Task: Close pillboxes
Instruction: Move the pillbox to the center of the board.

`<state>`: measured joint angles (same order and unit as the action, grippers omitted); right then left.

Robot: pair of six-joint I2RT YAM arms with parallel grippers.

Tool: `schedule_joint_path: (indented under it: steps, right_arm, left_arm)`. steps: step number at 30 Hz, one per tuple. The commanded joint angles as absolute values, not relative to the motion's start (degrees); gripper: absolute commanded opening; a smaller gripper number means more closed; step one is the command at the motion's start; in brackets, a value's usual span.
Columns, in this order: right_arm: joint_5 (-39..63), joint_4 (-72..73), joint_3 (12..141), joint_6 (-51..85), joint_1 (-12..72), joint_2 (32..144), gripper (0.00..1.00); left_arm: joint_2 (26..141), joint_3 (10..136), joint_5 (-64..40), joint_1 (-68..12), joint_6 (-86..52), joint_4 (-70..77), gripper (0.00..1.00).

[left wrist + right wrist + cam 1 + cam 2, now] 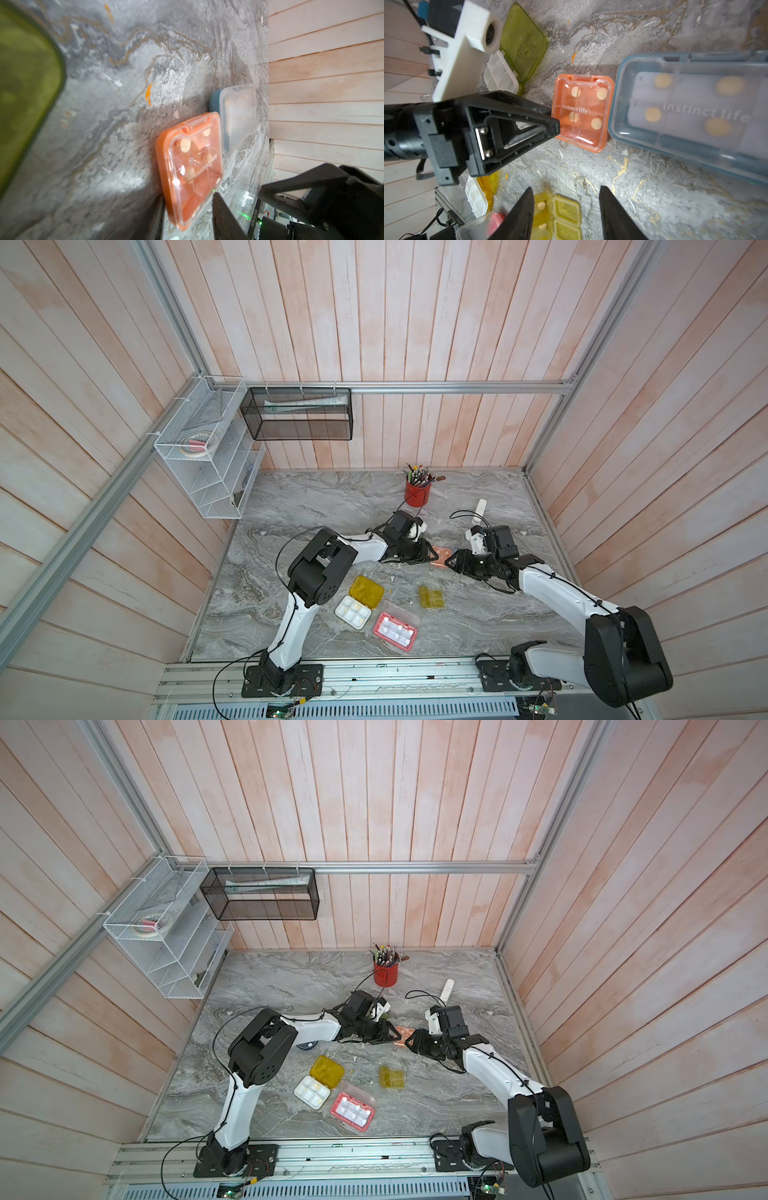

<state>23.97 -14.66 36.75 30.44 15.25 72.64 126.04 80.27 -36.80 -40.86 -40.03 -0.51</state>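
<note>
The work surface is a grey marble-patterned table [311, 506]. At its far edge stands a red cup of pencils [417, 492], with a white stick [481, 506] lying to its right. At mid-table the orange pillbox [582, 112] lies flat with its lid shut, just beside the shut light blue pillbox [695, 116]. The lime-olive pillbox [523, 41] lies open to their left. Nearer lie the open yellow pillbox [365, 592], the open pink-red pillbox [395, 628] and the small olive pillbox [431, 597].

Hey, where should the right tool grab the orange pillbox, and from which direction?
Probably from above, pinching the orange pillbox across its tabbed edge and the opposite edge. It lies flat with its lid shut. The blue pillbox lies right beside a third edge, and the left tool is at the fourth.
</note>
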Motion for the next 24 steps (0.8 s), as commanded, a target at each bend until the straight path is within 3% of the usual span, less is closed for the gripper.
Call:
schedule_joint_path:
  steps: [1,24]
  right_arm:
    - [23.0,-17.0,36.7,29.7,14.9,71.7,0.53]
    - [24.9,-14.3,37.8,32.9,16.2,71.8,0.53]
  left_arm:
    - [127.6,82.2,-36.7,-40.7,-38.8,-1.5,0.4]
    - [115.2,77.3,-35.3,-38.9,-37.9,-2.5,0.41]
